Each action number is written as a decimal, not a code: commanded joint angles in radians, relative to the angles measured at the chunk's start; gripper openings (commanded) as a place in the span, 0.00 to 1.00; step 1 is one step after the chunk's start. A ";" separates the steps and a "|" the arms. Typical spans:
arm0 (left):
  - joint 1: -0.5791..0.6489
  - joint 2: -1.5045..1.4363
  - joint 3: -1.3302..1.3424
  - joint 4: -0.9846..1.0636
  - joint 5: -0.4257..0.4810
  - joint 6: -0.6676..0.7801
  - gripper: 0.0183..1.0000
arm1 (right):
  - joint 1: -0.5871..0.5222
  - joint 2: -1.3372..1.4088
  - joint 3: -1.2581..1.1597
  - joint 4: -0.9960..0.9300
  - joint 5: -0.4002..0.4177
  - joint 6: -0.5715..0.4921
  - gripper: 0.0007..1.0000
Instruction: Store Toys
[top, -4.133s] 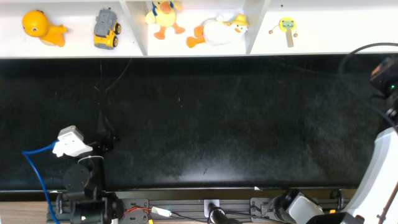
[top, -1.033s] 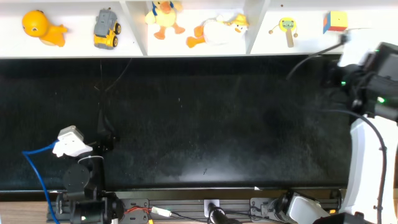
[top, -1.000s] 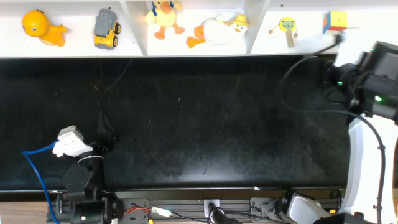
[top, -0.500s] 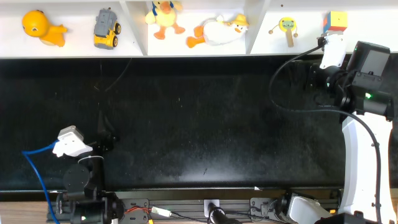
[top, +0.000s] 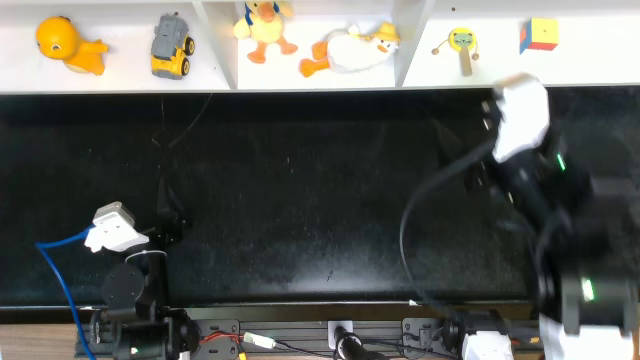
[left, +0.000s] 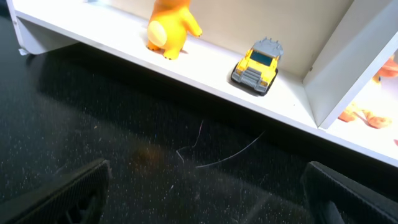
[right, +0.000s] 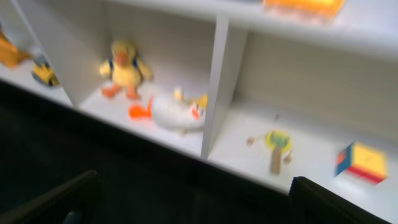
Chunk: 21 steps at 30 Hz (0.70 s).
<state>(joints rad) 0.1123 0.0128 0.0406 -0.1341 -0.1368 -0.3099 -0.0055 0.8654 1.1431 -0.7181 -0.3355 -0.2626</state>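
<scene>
A black worktop (top: 320, 190) runs below a white shelf (top: 600, 62) split into three compartments. Every toy I can see sits in the shelf. An orange toy (top: 68, 42) and a truck (top: 171, 47) share the left compartment, and a yellow duck (top: 265, 25) and a white duck (top: 350, 48) share the middle one. A rattle (top: 461, 45) and a cube (top: 539, 35) are in the right one, near each other but apart.

The right end effector (right: 194, 180) is above the worktop facing the shelf, fingers spread and holding nothing. The left end effector (left: 205, 171) is low over the worktop's left side, also spread and empty.

The storing looks about finished, so the step in hand seems to be clearing the right arm away. To do that well, draw it straight back from the shelf and keep the fingers and the trailing cable off the shelf's front edge, so the cube is not nudged.

The cube has no long axis and sits a little turned to the shelf edge. The rattle's long axis runs front to back, handle toward the worktop. The truck also runs front to back, its nose toward the worktop. The white duck lies lengthwise along the shelf.
</scene>
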 joint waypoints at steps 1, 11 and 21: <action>0.005 -0.010 -0.006 0.003 0.013 0.022 1.00 | 0.002 -0.160 0.004 -0.017 0.019 0.001 1.00; 0.005 -0.010 -0.006 0.003 0.013 0.022 1.00 | 0.004 -0.358 -0.011 -0.046 0.019 0.001 0.99; 0.005 -0.010 -0.006 0.003 0.013 0.022 1.00 | 0.016 -0.629 -0.322 0.024 0.067 0.169 1.00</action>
<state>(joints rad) 0.1123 0.0128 0.0406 -0.1341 -0.1371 -0.3099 0.0017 0.3042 0.9150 -0.7219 -0.2871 -0.2264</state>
